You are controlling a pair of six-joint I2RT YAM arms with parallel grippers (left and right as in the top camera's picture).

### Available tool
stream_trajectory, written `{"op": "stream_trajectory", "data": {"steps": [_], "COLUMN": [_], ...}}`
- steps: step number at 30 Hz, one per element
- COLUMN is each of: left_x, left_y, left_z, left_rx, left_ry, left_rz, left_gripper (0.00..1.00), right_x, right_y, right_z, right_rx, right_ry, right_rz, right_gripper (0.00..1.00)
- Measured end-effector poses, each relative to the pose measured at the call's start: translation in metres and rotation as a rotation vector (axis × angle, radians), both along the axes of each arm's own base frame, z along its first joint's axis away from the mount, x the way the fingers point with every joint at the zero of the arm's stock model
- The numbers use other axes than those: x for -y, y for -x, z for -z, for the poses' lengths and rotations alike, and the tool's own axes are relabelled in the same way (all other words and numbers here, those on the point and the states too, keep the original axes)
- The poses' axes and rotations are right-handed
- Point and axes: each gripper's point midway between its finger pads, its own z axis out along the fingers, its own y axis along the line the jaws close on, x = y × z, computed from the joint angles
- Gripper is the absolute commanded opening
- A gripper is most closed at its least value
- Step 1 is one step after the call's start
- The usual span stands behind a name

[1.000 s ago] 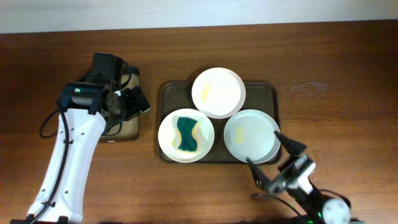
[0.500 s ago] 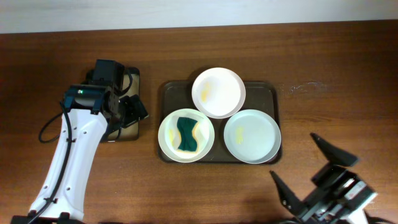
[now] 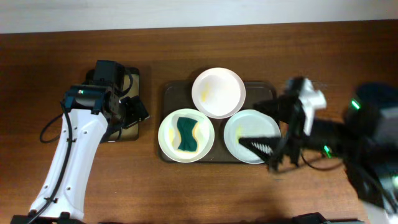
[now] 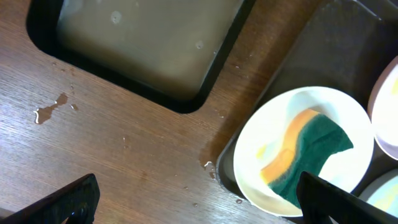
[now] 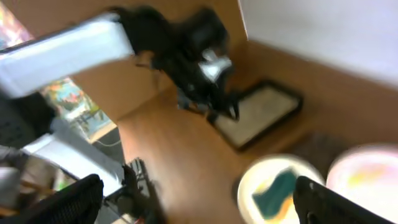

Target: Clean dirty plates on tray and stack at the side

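Note:
Three white plates lie on the dark brown tray [image 3: 176, 94]. The far plate [image 3: 217, 92] has a yellowish smear. The left plate [image 3: 169, 134] holds a green and yellow sponge [image 3: 186, 135]; it also shows in the left wrist view [image 4: 261, 168] with the sponge [image 4: 311, 149], and blurred in the right wrist view [image 5: 277, 186]. My right gripper [image 3: 252, 124] is open and hovers over the right plate [image 3: 235, 130]. My left gripper [image 3: 132, 112] is open and empty, above the table left of the tray [image 4: 323, 37].
A smaller black tray with a beige bottom [image 3: 127, 127] lies left of the brown tray, partly under my left arm; it shows in the left wrist view [image 4: 137, 43]. Water drops [image 4: 50, 111] lie on the wood beside it.
My right arm has swung up from the table's front edge to the right side, its open gripper now over the right plate. My left arm has hardly moved.

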Motion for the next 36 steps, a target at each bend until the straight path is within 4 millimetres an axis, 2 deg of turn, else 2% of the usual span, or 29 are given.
{"op": "stream_trajectory", "data": {"steps": [3, 6, 7, 9, 10, 11, 12, 15, 16, 20, 21, 27, 33, 36], "left_x": [0.001, 0.001, 0.001, 0.001, 0.001, 0.001, 0.001, 0.001, 0.001, 0.001, 0.001, 0.001, 0.002, 0.002], "left_y": [0.0, 0.0, -0.001, -0.001, -0.001, -0.001, -0.001, -0.001, -0.001, -0.001, -0.001, -0.001, -0.001, -0.001], "left_z": [0.0, 0.0, 0.0, 0.0, 0.0, 0.0, 0.0, 0.0, 0.0, 0.0, 0.0, 0.0, 0.0, 0.0], "left_rx": [-0.001, 0.001, 0.003, 0.003, 0.003, 0.003, 0.003, 0.002, 0.003, 0.003, 0.003, 0.004, 0.006, 0.006], "left_ry": [0.004, 0.005, 0.005, 0.005, 0.006, 0.007, 0.008, 0.008, 0.008, 0.008, 0.008, 0.008, 0.009, 0.009], "left_rz": [0.001, 0.001, 0.001, 0.001, 0.001, 0.001, 0.002, 0.002, 0.002, 0.002, 0.002, 0.002, 0.002, 0.002], "left_gripper": [1.0, 0.99, 0.99, 1.0, 0.99, 0.99, 0.99, 0.99, 1.0, 0.99, 0.99, 0.99, 0.99, 0.99], "right_x": [0.002, 0.009, 0.01, 0.001, -0.01, -0.018, -0.025, -0.038, -0.039, -0.045, -0.048, -0.048, -0.048, -0.049], "right_y": [-0.027, -0.056, -0.063, -0.075, -0.083, -0.088, -0.094, -0.108, -0.115, -0.128, -0.13, -0.13, -0.129, -0.132], "right_z": [0.046, 0.103, 0.116, 0.137, 0.148, 0.159, 0.17, 0.206, 0.228, 0.282, 0.302, 0.339, 0.36, 0.368], "right_rx": [-0.191, -0.352, -0.377, -0.4, -0.399, -0.403, -0.41, -0.455, -0.495, -0.59, -0.625, -0.691, -0.735, -0.751], "right_ry": [0.121, 0.33, 0.383, 0.461, 0.491, 0.519, 0.547, 0.615, 0.652, 0.724, 0.746, 0.801, 0.827, 0.82], "right_rz": [0.116, 0.325, 0.374, 0.42, 0.426, 0.43, 0.431, 0.441, 0.459, 0.477, 0.471, 0.462, 0.47, 0.488], "right_gripper": [0.98, 0.99, 1.0, 0.75, 0.56, 0.48, 0.45, 0.48, 0.48, 0.48, 0.48, 0.46, 0.45, 0.39]}}
